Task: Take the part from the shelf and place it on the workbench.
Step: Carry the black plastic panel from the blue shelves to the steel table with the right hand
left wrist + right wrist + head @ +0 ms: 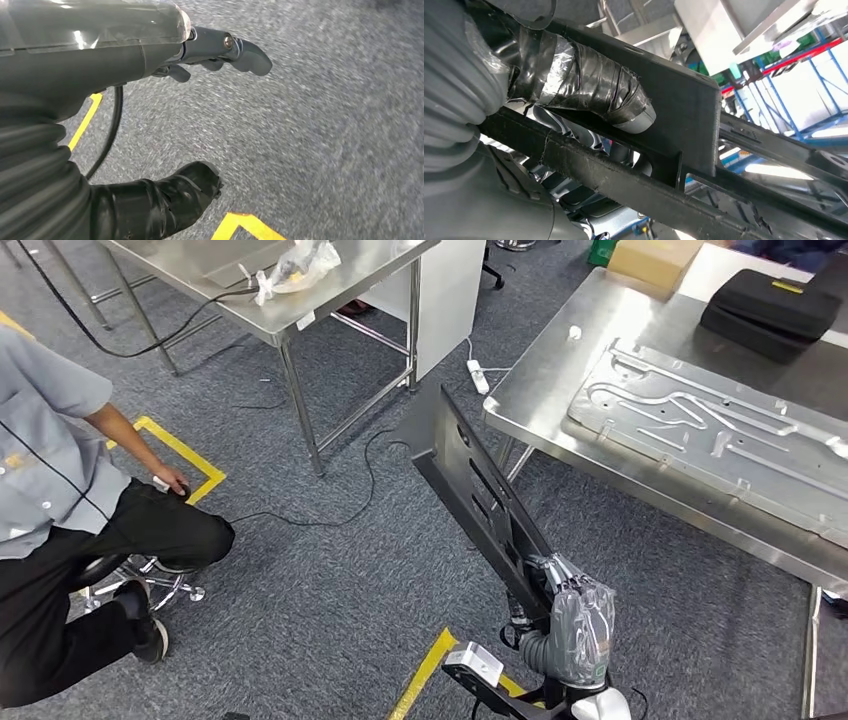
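The part (480,490) is a long black flat frame with slots. My right hand (578,625) grips its near end at the bottom of the head view, and its far end reaches up beside the workbench (560,350) edge. In the right wrist view my taped thumb (599,92) presses on the black part (684,115). The left wrist view shows my left hand (125,60) hanging over grey carpet with its fingers (240,50) and thumb (175,192) apart, holding nothing.
The steel workbench carries a large silver stamped plate (700,430), a black case (770,305) and a cardboard box (655,260). A second steel table (350,275) with a plastic bag (295,265) stands behind. A person (60,490) sits at the left. Cables and a power strip (478,377) lie on the floor.
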Available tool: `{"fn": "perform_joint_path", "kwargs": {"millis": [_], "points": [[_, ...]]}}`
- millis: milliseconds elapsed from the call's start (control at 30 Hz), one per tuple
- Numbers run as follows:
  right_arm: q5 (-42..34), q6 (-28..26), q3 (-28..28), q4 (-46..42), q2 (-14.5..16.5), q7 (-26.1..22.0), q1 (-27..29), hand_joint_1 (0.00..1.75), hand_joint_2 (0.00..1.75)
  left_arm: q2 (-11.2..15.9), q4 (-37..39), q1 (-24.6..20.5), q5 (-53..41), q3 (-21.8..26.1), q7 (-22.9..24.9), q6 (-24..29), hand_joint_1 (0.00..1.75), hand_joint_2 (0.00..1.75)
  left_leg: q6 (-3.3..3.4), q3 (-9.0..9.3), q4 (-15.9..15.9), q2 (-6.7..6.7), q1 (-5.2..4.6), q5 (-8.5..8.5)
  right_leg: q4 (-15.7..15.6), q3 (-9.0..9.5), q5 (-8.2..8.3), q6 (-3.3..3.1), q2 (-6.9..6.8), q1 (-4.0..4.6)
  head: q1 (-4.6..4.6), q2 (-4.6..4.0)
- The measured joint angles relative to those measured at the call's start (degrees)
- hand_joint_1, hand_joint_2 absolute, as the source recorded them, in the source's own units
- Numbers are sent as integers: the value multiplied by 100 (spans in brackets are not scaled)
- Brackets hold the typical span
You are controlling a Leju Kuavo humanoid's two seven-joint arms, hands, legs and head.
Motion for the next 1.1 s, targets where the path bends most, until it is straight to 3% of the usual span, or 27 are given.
{"fn": "perform_joint_path", "kwargs": {"millis": [67, 100, 133, 200, 267, 333, 400, 467, 533, 600, 633, 667, 700, 767, 833, 900, 933, 1000, 1033, 1100], "points": [[1, 3, 0, 1, 0, -4, -10, 175, 175, 2, 0, 11, -2, 0, -1, 0, 0, 175, 35, 8, -11, 136, -17, -10, 671, -341, -298, 57, -214, -22, 12, 0], [2, 4, 0, 3, 0, -4, -7, 175, 175, 3, 0, 15, -2, 0, -1, -1, 0, 175, 39, 11, -10, 205, -22, -19, 905, -466, -353, 74, -242, -36, 12, 0], [3, 6, 0, 4, -1, -5, -5, 175, 175, 4, 0, 16, -2, 0, -1, -1, 0, 175, 40, 19, -9, 276, -25, -32, 958, -503, -306, 83, -257, -45, 12, 0], [8, 8, 0, 5, -1, -8, -4, 175, 175, 6, 0, 9, -2, 0, -1, -3, 0, 175, 24, 57, -9, 403, -28, -63, 455, -255, 48, 67, -339, -46, 13, 0], [15, 8, 0, 5, -1, -12, -17, 175, 175, 5, 0, 3, -3, 0, -1, -4, 0, 175, -13, 105, -10, 508, -44, -102, -254, 103, 312, -5, -575, 17, 12, 0], [20, 8, 0, 4, 0, -17, -31, 175, 175, 4, 0, 2, -3, 0, -1, -4, 0, 175, -66, 131, -16, 607, -66, -129, -513, 208, 332, -87, -688, 88, 8, 0], [21, 8, 0, 3, 1, -20, -24, 175, 175, 4, 0, -7, -3, 0, -1, -4, 0, 175, -126, 157, -28, 693, -72, -156, -552, 206, 351, -155, -565, 77, 6, 0], [25, 9, 0, 3, 3, -24, -23, 175, 175, 8, 0, -17, -5, 0, -2, -4, 0, 175, -174, 121, 132, 529, -66, -289, -628, 251, 385, -220, -444, 28, -3, 0], [31, 12, 0, 3, 8, -27, -38, 175, 175, 13, 0, -12, -8, 0, -2, -5, 0, 175, -201, -133, 707, 242, -59, -600, -658, 279, 398, -271, -338, 6, -20, 0], [34, 15, 0, 6, 12, -28, -41, 175, 175, 13, 0, 4, -9, 0, -1, -8, 0, 175, -227, -482, 1387, 141, -52, -847, -634, 275, 387, -300, -202, 6, -28, 0], [36, 17, 0, 9, 12, -28, -37, 175, 175, 14, 0, 14, -9, 0, -1, -10, 0, 175, -242, -566, 1514, 128, -43, -822, -618, 276, 379, -303, -120, 4, -28, 0], [37, 20, 0, 13, 12, -28, -35, 175, 175, 16, 0, 19, -9, 0, -1, -11, 0, 175, -257, -547, 1412, 121, -28, -679, -595, 276, 369, -295, -32, -3, -28, 0], [39, 26, 0, 16, 12, -28, -34, 175, 175, 19, 0, 22, -8, 1, -1, -13, 0, 175, -271, -432, 1109, 91, -7, -456, -563, 276, 353, -275, 54, -13, -28, 0], [46, 41, 0, 19, 12, -28, -38, 175, 175, 25, 0, 31, -7, 2, -2, -23, 0, 175, -287, -157, 428, -162, 39, -147, -463, 234, 307, -209, 200, -29, -30, 0], [57, 62, 0, 19, 13, -32, -39, 175, 175, 26, 0, 26, -9, 1, -7, -47, 0, 175, -258, -60, 166, -367, 49, -110, -391, 157, 293, -128, 315, -34, -32, 0], [63, 73, 0, 19, 13, -38, -30, 175, 175, 25, 0, 4, -3, 2, -22, -78, 0, 175, -188, -60, 150, -286, 38, -94, -393, 108, 320, -55, 412, -49, -35, 0], [64, 73, 0, 19, 13, -39, -24, 175, 175, 26, 0, -2, 4, 3, -33, -91, 0, 175, -149, -46, 127, -222, 39, -78, -374, 93, 312, -28, 351, -51, -31, 0], [67, 74, 0, 19, 11, -42, -30, 175, 175, 26, 0, 6, 9, 5, -50, -111, 0, 175, -71, -14, 70, -77, 51, -51, -77, -44, 136, 19, 48, -40, -15, 0], [68, 77, 0, 19, 10, -44, -34, 175, 175, 28, 0, 13, 5, 5, -56, -117, 0, 175, -46, -4, 58, -4, 41, -50, 238, -191, -27, 40, -128, -40, -5, 0], [71, 81, 0, 23, 8, -46, -38, 175, 175, 28, 0, 25, -2, 5, -60, -125, 0, 175, -22, 0, 55, 151, 26, -64, 919, -531, -308, 76, -250, -60, -3, 0]]}}
